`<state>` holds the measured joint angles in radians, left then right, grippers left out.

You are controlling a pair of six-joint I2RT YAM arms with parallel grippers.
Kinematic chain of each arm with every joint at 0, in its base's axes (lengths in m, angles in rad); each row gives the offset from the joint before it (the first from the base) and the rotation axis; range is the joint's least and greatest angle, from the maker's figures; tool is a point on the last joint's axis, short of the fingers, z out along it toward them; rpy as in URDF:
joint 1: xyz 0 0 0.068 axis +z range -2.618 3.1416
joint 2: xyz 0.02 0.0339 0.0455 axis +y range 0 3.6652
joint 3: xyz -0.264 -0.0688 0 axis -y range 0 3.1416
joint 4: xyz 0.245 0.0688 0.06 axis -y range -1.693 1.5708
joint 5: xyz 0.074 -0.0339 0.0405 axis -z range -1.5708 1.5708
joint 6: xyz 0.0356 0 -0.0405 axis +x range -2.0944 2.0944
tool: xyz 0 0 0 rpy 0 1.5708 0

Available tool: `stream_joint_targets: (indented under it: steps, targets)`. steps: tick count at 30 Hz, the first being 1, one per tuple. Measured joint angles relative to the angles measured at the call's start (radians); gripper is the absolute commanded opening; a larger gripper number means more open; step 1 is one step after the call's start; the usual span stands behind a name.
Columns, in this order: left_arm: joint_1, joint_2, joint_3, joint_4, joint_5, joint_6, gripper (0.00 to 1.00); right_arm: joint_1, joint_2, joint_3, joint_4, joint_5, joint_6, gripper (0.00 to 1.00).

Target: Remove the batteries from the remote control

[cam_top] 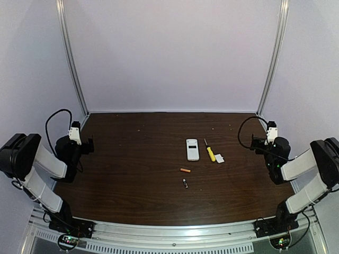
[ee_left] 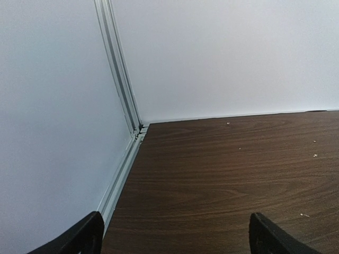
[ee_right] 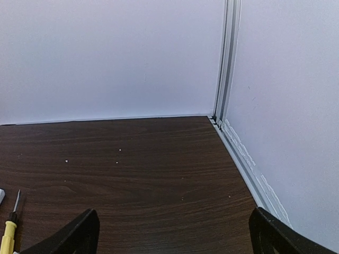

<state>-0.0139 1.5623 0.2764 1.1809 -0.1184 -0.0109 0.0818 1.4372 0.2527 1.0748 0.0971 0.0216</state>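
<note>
One remote control [cam_top: 192, 149] lies flat on the dark wood table [cam_top: 132, 174], a little right of the middle, its small dark window toward the far end; any print on it is too small to read. One orange battery [cam_top: 185, 170] lies crosswise just in front of the remote's near end, not touching it; one dark battery [cam_top: 185, 183] lies nearer the arms, roughly lengthwise, apart from the orange one; that makes two, both out on the bare wood. One screwdriver [cam_top: 210, 151] with a yellow handle lies just right of the remote; one small white cover piece [cam_top: 219, 158] sits by the handle's near end, touching or nearly so, I cannot tell which. Two arms stand folded back at the table's sides, well apart from all this; the left claw [ee_left: 172, 235] is spread wide with nothing in it, facing the far left corner; the right claw [ee_right: 175, 233] is likewise spread wide and empty, facing the far right corner, the screwdriver at the left edge of its view. A few pale specks [ee_right: 117, 156] dot the wood.
</note>
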Motion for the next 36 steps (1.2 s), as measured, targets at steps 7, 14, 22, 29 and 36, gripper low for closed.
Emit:
stream_joint_targets:
  steps: [7, 14, 22, 29, 36]
  targets:
    - [0.000, 0.000, 0.000, 0.000, 0.000, 0.000, 0.97, -0.003, 0.071, 0.000, 0.095, -0.024, -0.011, 1.00]
    - [0.000, 0.000, 0.000, 0.000, 0.000, 0.000, 0.97, -0.004, 0.111, 0.004, 0.107, -0.045, -0.037, 1.00]
    - [0.000, 0.000, 0.000, 0.000, 0.000, -0.001, 0.97, -0.004, 0.112, 0.011, 0.111, -0.024, -0.037, 1.00]
    - [0.000, 0.000, 0.000, 0.000, 0.000, 0.000, 0.97, -0.004, 0.112, 0.011, 0.111, -0.018, -0.037, 1.00]
    - [0.000, 0.000, 0.000, 0.000, 0.000, -0.001, 0.97, -0.004, 0.112, 0.011, 0.111, -0.018, -0.037, 1.00]
